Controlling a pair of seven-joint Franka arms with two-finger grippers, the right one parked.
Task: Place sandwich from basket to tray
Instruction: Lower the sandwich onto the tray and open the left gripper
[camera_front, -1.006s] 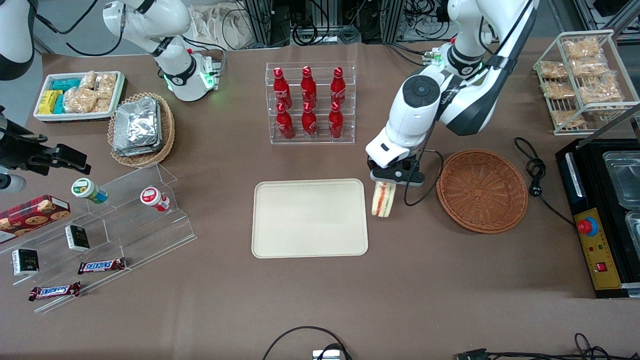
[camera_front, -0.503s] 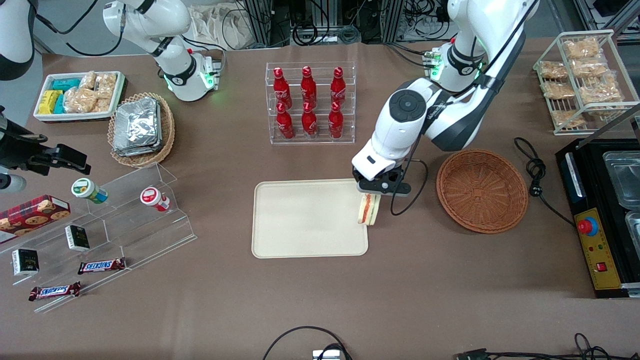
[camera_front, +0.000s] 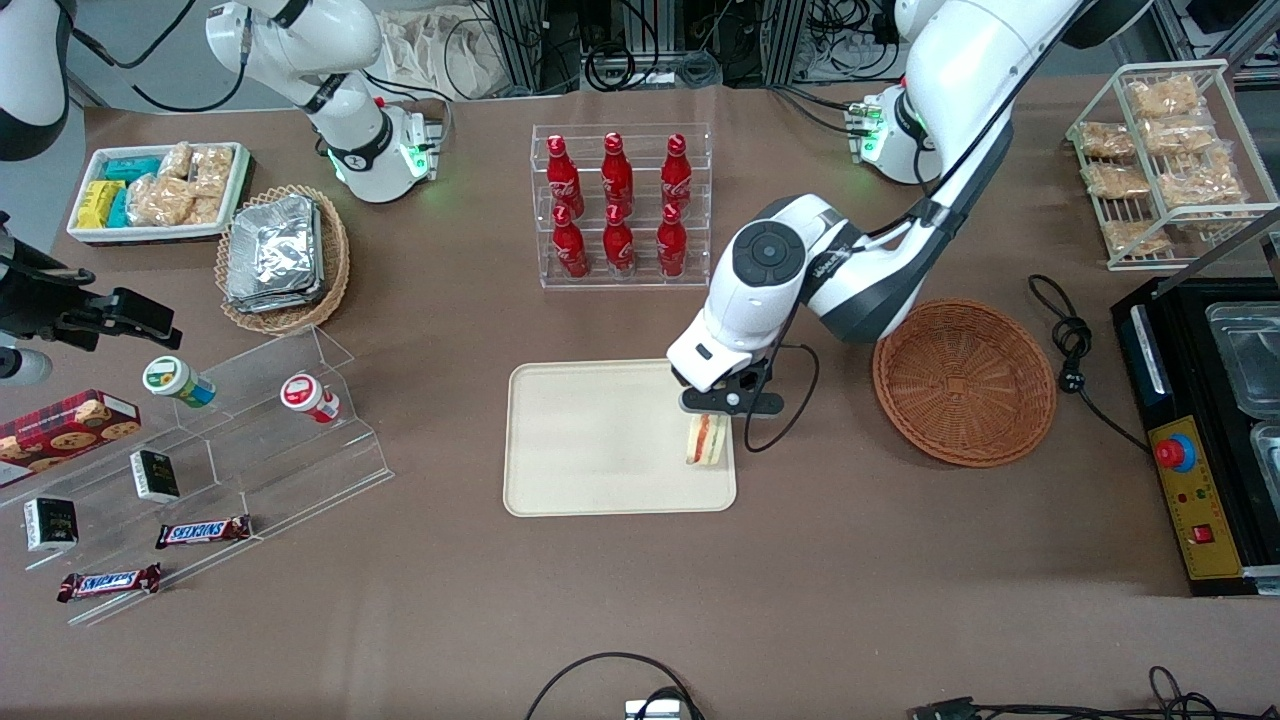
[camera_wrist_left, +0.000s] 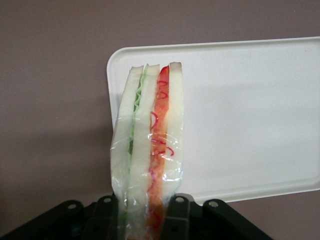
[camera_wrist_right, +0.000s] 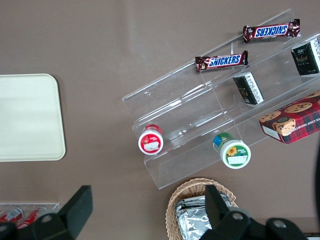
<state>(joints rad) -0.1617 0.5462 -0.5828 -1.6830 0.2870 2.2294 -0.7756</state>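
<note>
Front view shows the working arm's black two-finger gripper (camera_front: 708, 415) hanging above the flat cream-beige rectangular tray with a low raised rim (camera_front: 590, 440), over the tray's end nearest the round reddish-brown woven wicker basket (camera_front: 964, 382). The gripper is clenched on the small triangular white-bread sandwich in clear wrap (camera_front: 706, 440), which hangs on edge with its red and green filling layers facing the camera; whether its lower edge touches the tray surface cannot be told. The sandwich sits just inside the tray's short rim on the basket's side, nearer the front camera than the tray's middle. The wicker basket lies on the brown table (camera_front: 640, 600) well apart from the tray, toward the working arm's end, with nothing showing in it. A clear acrylic rack of red bottles (camera_front: 620, 205) stands farther from the front camera than the tray. The left wrist view looks along the sandwich (camera_wrist_left: 149, 150): white bread slices with a green layer and a red layer between them, the clear wrap creased around them, and the black gripper (camera_wrist_left: 147, 220) closed on its near end. Under it lies a rounded corner of the tray (camera_wrist_left: 250, 115), with the sandwich's tip over the tray's rim area and brown table (camera_wrist_left: 50, 100) beside it.
</note>
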